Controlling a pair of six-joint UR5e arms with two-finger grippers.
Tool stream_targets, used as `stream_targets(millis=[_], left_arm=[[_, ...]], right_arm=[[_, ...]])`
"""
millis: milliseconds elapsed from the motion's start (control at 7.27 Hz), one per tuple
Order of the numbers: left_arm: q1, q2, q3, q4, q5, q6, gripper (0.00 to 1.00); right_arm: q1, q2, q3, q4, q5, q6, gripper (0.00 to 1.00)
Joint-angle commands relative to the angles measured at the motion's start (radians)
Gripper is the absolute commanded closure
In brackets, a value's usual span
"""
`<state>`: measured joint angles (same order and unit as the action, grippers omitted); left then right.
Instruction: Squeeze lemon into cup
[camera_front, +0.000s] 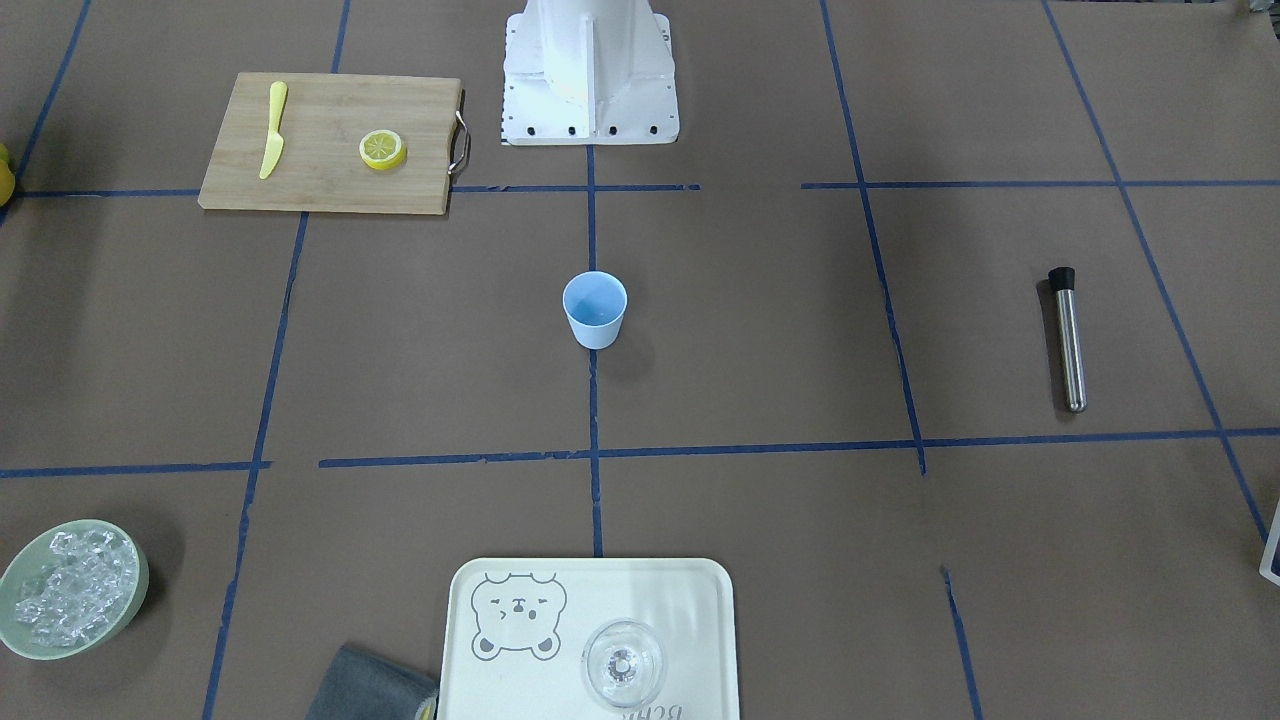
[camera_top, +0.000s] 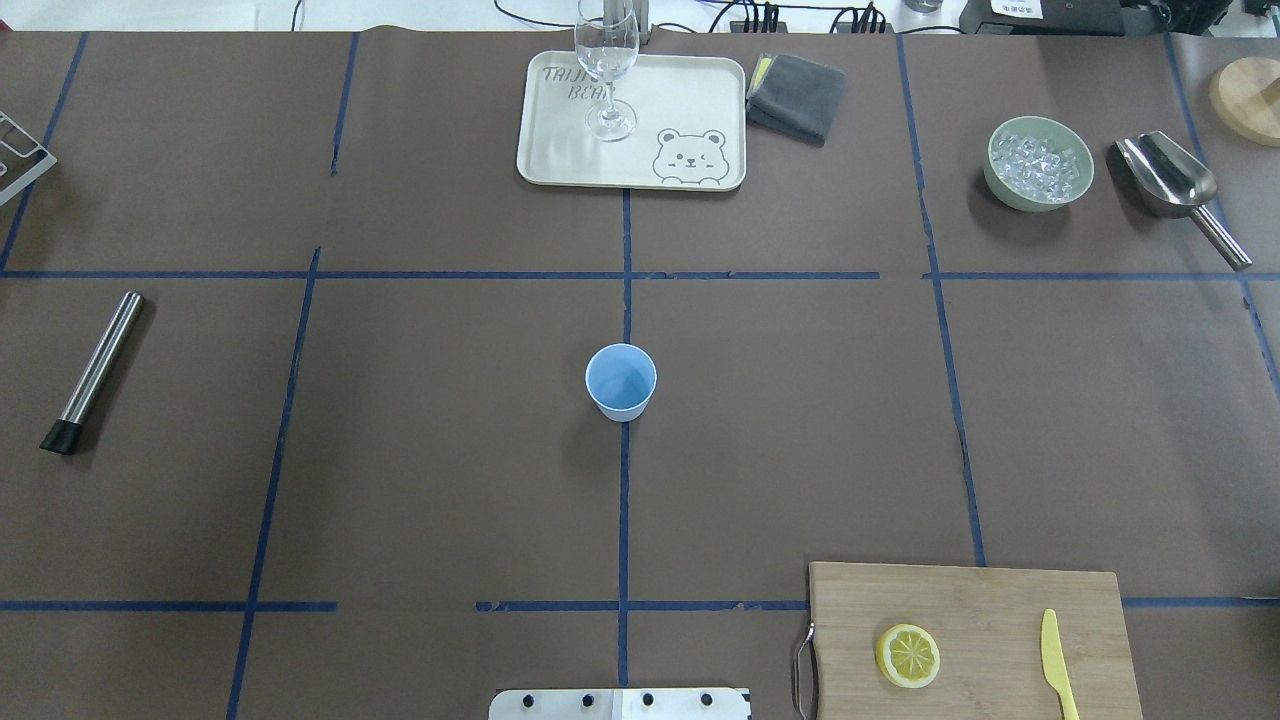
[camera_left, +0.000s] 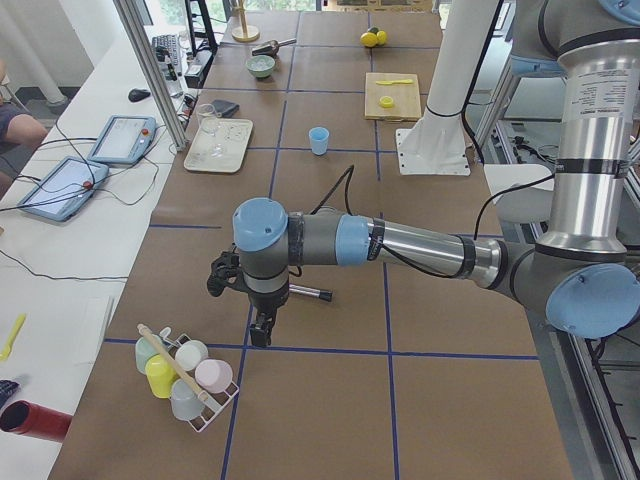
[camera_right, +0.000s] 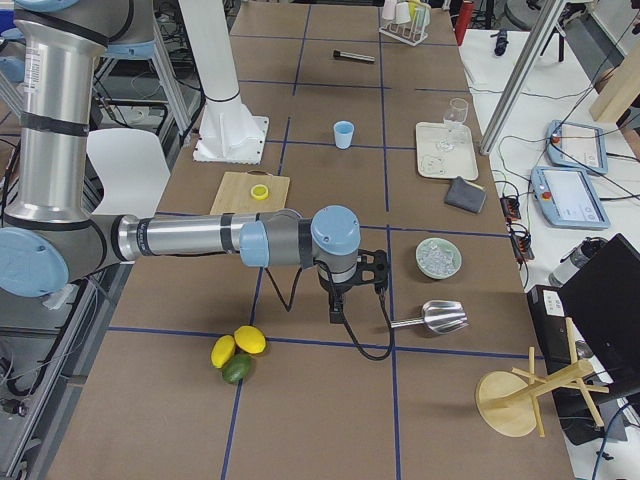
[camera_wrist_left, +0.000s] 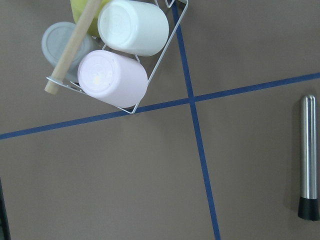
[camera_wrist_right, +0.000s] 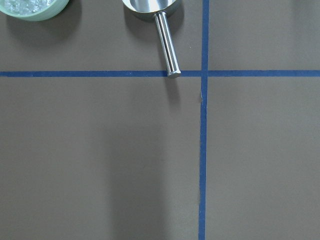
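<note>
The lemon (camera_top: 908, 656) is a small round yellow piece, cut face up, on a wooden cutting board (camera_top: 1000, 600) at the near right of the table; it also shows in the front view (camera_front: 383, 150). The light-blue cup (camera_top: 621, 382) stands upright and empty at the table's centre (camera_front: 595, 310). My left gripper (camera_left: 260, 335) hangs over the table's far left end, beside a rack of cups. My right gripper (camera_right: 337, 312) hangs over the far right end, near a metal scoop. Both show only in side views, so I cannot tell whether they are open or shut.
A yellow knife (camera_top: 1055, 660) lies on the board. A steel muddler (camera_top: 95, 372) lies at the left. A tray (camera_top: 560, 160) with a clear glass (camera_top: 607, 70), a grey cloth (camera_top: 797, 96), a bowl of ice (camera_top: 1038, 165) and a scoop (camera_top: 1175, 185) line the far side.
</note>
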<state>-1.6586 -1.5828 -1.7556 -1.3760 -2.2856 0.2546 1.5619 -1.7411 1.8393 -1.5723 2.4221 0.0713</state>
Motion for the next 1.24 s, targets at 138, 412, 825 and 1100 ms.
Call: stream_targets(millis=[138,412,825,1100], left_arm=[[-0.001,0.000,-0.004,-0.005,-0.003,0.002,0.00],[0.000,-0.008,-0.048,-0.012,-0.002,0.002,0.00],[0.037,-0.058,-0.093,-0.015,-0.009,-0.002,0.00],[0.135,-0.120,-0.079,-0.014,-0.008,-0.003,0.00]], right_arm=[[0.001,0.009,0.006,0.011,0.000,0.001,0.00],[-0.008,0.067,0.011,0.011,0.008,0.045,0.00],[-0.129,0.183,0.041,0.014,0.085,0.181,0.00],[-0.361,0.190,0.188,0.090,-0.151,0.552,0.00]])
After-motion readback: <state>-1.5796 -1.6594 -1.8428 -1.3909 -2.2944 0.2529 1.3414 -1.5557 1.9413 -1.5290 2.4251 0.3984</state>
